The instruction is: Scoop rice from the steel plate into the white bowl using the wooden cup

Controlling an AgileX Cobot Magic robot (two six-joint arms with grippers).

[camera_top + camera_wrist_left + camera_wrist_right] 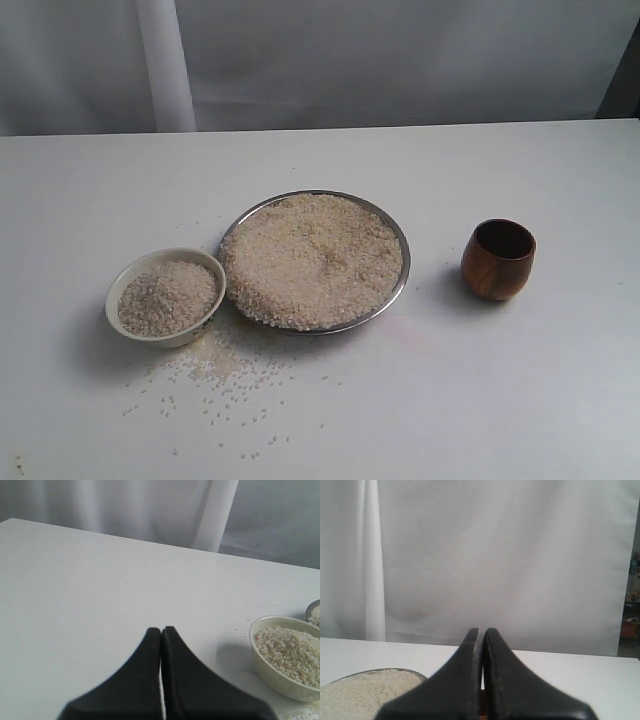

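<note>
The glossy reddish-brown wooden cup (pixel 497 262) stands upright, ungrasped, at three o'clock of the wide shiny steel plate (pixel 404 268) of pale rice (pixel 310 260), probably placed for the right arm. The small cream-white bowl (pixel 165 338) sits just beside the plate at eight o'clock. The left gripper (pixel 161 630) and right gripper (pixel 481 630) are pinched closed, empty.

Looks like a staged lab setup: a white table (pixel 500 400) backed by a plain white curtain (pixel 400 60).
</note>
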